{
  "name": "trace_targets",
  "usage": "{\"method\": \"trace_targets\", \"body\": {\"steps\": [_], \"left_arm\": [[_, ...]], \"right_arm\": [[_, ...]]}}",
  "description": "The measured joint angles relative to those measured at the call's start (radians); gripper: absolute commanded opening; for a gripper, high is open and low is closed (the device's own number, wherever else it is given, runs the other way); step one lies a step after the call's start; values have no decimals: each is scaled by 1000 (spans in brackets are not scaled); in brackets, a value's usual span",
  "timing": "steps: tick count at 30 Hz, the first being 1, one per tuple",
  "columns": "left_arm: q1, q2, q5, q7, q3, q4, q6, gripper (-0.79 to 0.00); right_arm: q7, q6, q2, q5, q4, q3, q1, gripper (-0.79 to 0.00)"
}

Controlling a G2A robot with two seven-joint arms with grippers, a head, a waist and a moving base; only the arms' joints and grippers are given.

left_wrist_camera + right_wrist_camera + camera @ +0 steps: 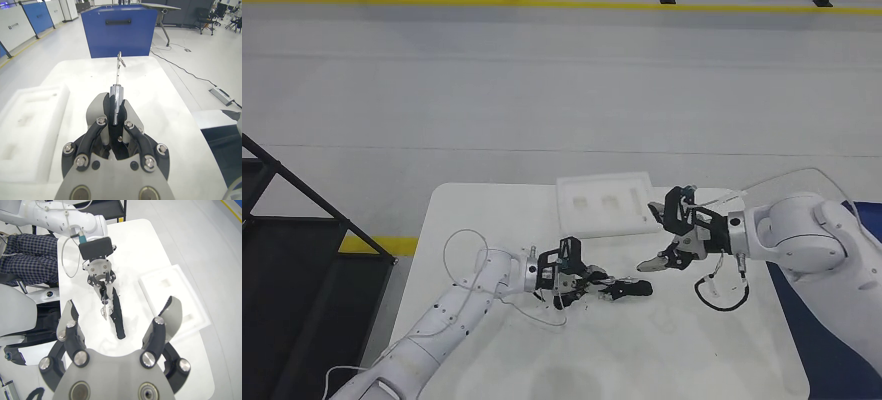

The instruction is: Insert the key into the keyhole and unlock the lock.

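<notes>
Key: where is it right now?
In the left wrist view, the key sticks out of the lock clamped in the left gripper, above the table.

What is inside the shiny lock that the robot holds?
A key sticks in the end of the lock, with a second key dangling from it. The key's tip is hidden inside the lock.

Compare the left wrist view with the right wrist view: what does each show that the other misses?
Left wrist, not right wrist: the blue cabinet beyond the table. Right wrist, not left: the open right gripper and a black cable. Both: the left gripper shut on the chrome lock with the key in it, and the foam tray.
</notes>
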Motion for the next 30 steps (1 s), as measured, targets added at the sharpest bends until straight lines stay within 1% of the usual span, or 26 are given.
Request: {"method": "trace_targets", "body": {"steps": [5,6,7,8,12,16,23,27,30], "left_arm": [[-16,12,-50,-17,91,42,1,-776],[-23,15,-63,-20,113,55,1,-511],[-29,17,-72,-22,127,64,1,-209],[-36,18,-83,-24,142,73,1,0],[-71,22,-136,-32,202,103,1,0],[-114,25,-179,-37,245,121,1,0],[-204,21,-242,18,224,197,1,0],[-293,18,-270,19,220,247,1,0],[-363,15,-332,44,240,289,1,0]], "right_arm": [[-21,1,3,-9,16,17,-19,0],[-25,0,3,-11,20,20,-22,0],[-28,0,4,-12,23,23,-24,0],[-31,0,4,-14,27,25,-27,0],[-45,-4,4,-16,44,30,-39,0],[-62,-13,1,-13,67,26,-46,0],[-133,-48,-15,-46,129,4,-31,0],[-202,-100,-31,-95,202,-7,6,0],[-257,-152,-46,-132,266,-23,45,0]]}}
